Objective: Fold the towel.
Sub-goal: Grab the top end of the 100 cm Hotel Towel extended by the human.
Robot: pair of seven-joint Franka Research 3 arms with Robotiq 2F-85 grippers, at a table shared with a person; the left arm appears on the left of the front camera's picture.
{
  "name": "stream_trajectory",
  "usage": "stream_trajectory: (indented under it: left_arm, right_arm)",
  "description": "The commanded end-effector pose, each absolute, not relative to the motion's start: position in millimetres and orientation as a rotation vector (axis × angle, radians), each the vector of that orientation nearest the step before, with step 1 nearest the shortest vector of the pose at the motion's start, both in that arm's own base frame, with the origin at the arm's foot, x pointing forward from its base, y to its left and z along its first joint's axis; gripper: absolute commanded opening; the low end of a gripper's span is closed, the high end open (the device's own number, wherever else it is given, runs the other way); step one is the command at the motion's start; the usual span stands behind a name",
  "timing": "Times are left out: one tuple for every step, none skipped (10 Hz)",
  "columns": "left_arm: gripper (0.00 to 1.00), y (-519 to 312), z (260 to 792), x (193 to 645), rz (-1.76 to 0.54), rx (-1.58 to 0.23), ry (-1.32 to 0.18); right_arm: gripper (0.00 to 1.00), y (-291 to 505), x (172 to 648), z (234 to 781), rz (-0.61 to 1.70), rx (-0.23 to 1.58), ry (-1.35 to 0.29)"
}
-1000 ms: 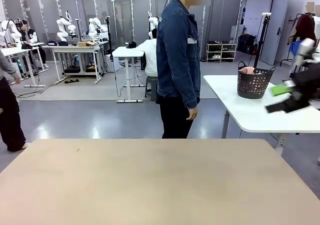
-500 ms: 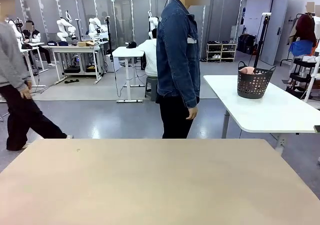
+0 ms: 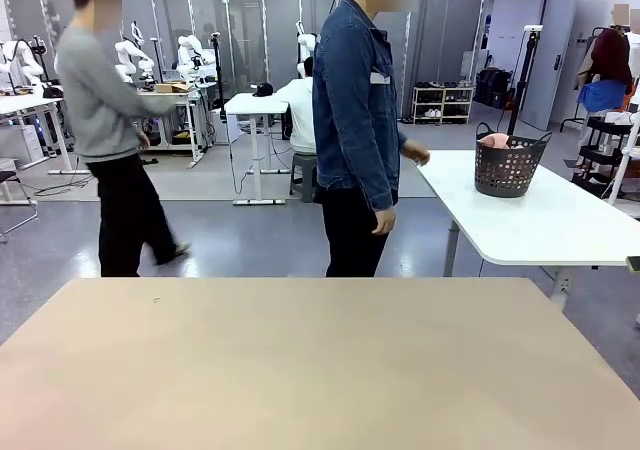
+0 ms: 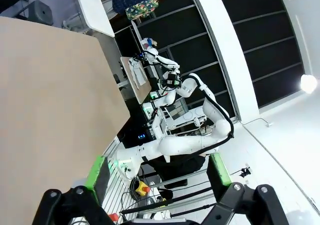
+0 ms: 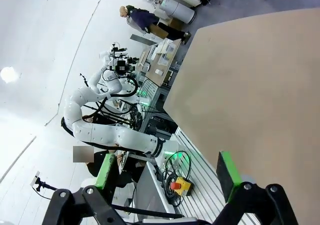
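front view: tan table [image 3: 300,370] fills the near half, bare top. far left, a person in a grey sweater [image 3: 105,100] is mid-stride on the grey floor. middle, a person in a denim jacket [image 3: 355,120] stands at the table's far edge, turned side-on toward the right. one hand [image 3: 415,154] is out over the corner of the white table [image 3: 520,235], the other hangs by the hip. on that white table, far right, sits the dark basket [image 3: 510,168]. the towel [image 3: 494,141] is bunched inside it, a pink lump just showing above the rim. it is well apart from the tan table and from the person's hand. a black cart [image 3: 608,160] stands at the far right edge.

left wrist view: left gripper [image 4: 158,171] has jaws spread wide, released, nothing between the green pads [image 4: 98,173]. it is off the table's edge, with the tan top to picture left. the right arm [image 4: 185,142] stands folded beside that edge, a yellow box with a red button [image 4: 142,187] near its base.

right wrist view: right gripper [image 5: 165,170] also has jaws wide apart, released, holding nothing. the tan top lies to picture right. the left arm [image 5: 110,132] is folded up past the table's edge, the red button box just beside the gripper.
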State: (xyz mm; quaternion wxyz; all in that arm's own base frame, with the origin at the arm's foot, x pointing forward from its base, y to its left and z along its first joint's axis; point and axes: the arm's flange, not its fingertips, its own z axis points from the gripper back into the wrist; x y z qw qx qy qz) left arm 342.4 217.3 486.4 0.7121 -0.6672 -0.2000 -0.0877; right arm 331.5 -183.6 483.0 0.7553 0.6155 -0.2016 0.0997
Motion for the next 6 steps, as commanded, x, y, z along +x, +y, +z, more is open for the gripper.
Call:
stream_trajectory:
  left_arm:
    - [1.0, 216.1, 488.7, 342.0, -0.215, -1.499, -0.464]
    - [1.0, 216.1, 488.7, 342.0, -0.215, -1.499, -0.464]
    - [1.0, 216.1, 488.7, 342.0, -0.215, -1.499, -0.464]
    - [1.0, 216.1, 488.7, 342.0, -0.215, -1.499, -0.464]
    - [1.0, 216.1, 488.7, 342.0, -0.215, -1.499, -0.464]
    - [1.0, 216.1, 488.7, 342.0, -0.215, -1.499, -0.464]
  right_arm:
    - [1.0, -184.0, 332.6, 487.9, 0.226, 1.355, -0.46]
    - [1.0, -184.0, 332.6, 487.9, 0.226, 1.355, -0.46]
    - [1.0, -184.0, 332.6, 487.9, 0.226, 1.355, -0.46]
    - [1.0, -184.0, 332.6, 487.9, 0.226, 1.355, -0.46]
    - [1.0, -184.0, 332.6, 487.9, 0.226, 1.355, -0.46]
    - [1.0, -184.0, 332.6, 487.9, 0.226, 1.355, -0.46]
